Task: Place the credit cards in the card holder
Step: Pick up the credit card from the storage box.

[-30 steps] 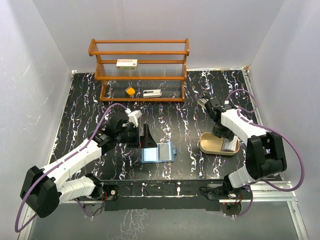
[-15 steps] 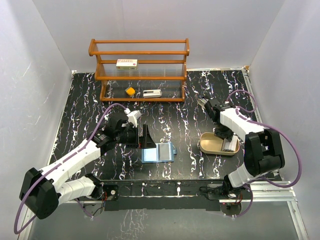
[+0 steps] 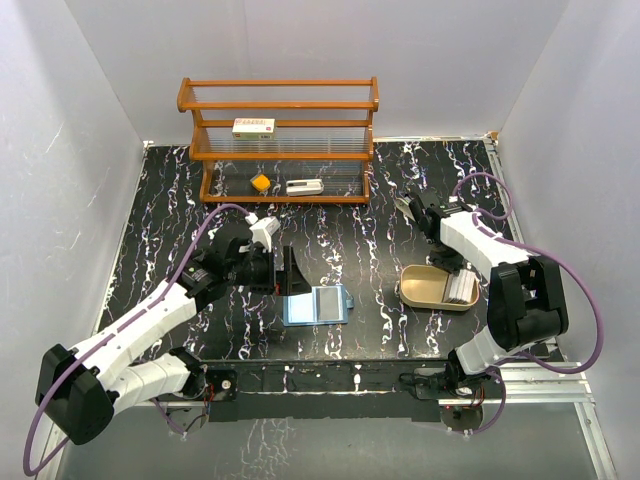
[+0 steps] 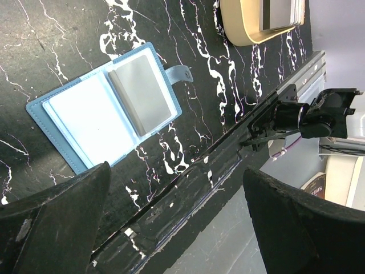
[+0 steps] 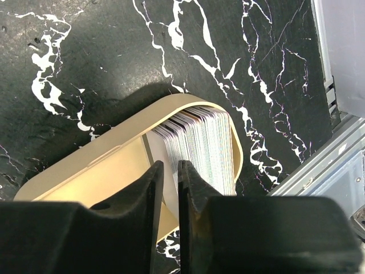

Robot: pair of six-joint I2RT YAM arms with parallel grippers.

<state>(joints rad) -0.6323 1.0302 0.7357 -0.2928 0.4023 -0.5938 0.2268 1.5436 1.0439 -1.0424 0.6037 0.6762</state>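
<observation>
The right gripper (image 5: 171,167) hangs over the tan tray (image 5: 74,165) at the right of the table (image 3: 150,200). Its two fingers are drawn almost together, with only a thin slit between them. They sit at the end of the stack of credit cards (image 5: 199,140) that faces the bare half of the tray. I cannot tell whether a card sits in that slit, because the fingers cover the spot.

The left gripper (image 3: 286,272) is spread wide and holds nothing, hovering just left of the blue card holder (image 4: 108,108). The holder lies open and flat near the middle of the table, with its empty grey plastic sleeves on the right.

The cards stand on edge, packed tight, so the pinch may well take two or slip off all of them. A lift could drag neighbours up or tip the stack over. The tray looks light (nothing pins it) and may shift or rise with the pull. The holder is unpinned too, so pushing a card in could slide it toward the near edge of the table.

The tray wall hugs the stack on its right, and the only slack is the bare left half. Open table lies between tray and holder, with the clasp tab (image 4: 178,73) pointing that way. The wooden shelf (image 3: 278,140) stands well apart at the far side.
</observation>
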